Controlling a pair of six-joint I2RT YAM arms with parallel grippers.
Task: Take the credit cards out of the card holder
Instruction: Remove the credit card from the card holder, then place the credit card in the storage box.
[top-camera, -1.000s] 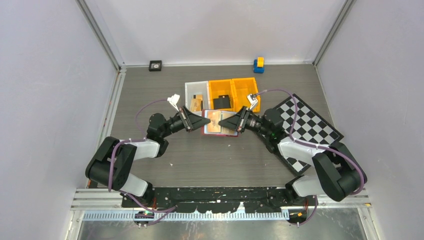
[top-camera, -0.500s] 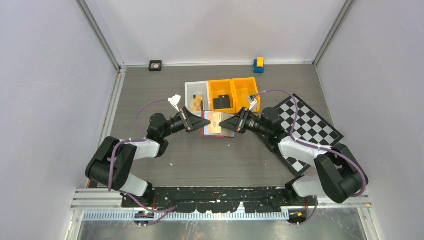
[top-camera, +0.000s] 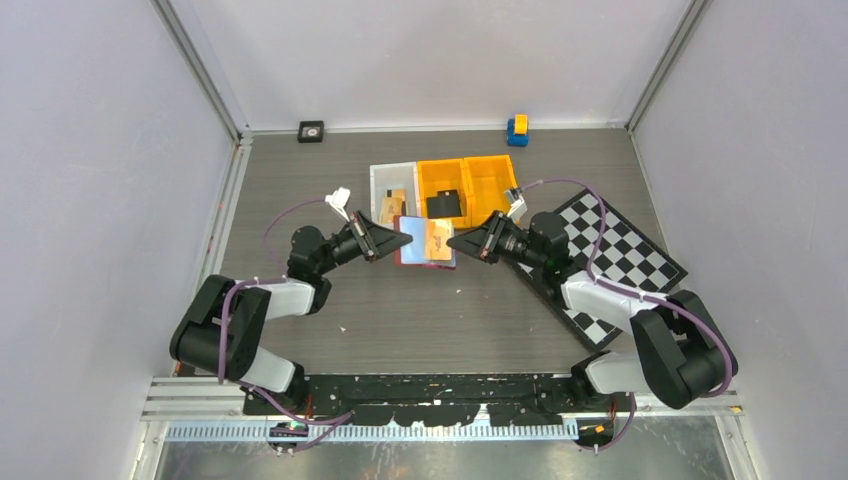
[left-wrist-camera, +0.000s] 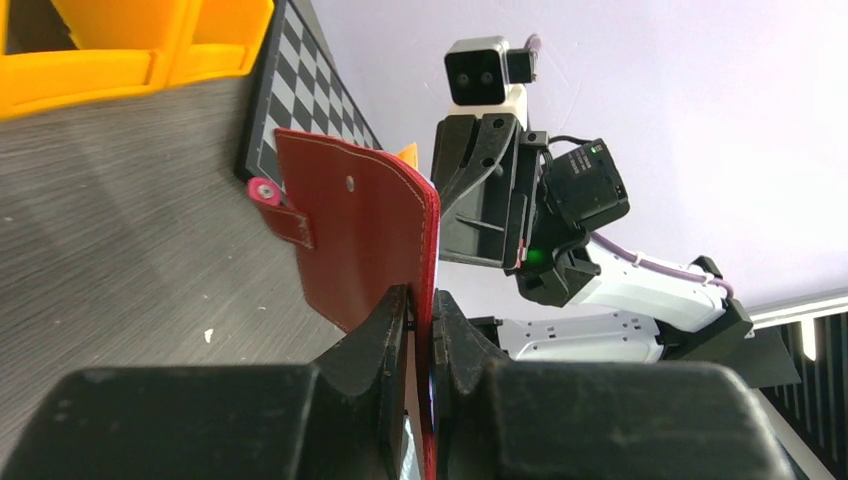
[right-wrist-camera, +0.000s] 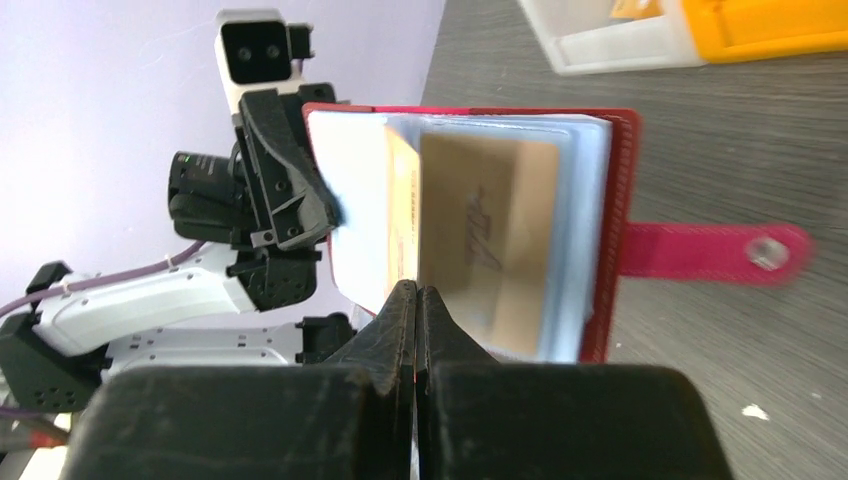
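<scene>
Red stitched card holder (left-wrist-camera: 360, 240) held open.
L pincer (left-wrist-camera: 421, 310) clamped on its cover; R pincer (right-wrist-camera: 415, 300) pressed together at thin tan cards (right-wrist-camera: 490, 230).

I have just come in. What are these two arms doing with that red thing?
The left arm holds the open red card holder, and the right arm a card from it, above the middle of the table. The left gripper has its jaws clamped on the red cover. The right gripper has its jaws shut at the edge of a tan credit card. That card is already out of its sleeve.
</scene>
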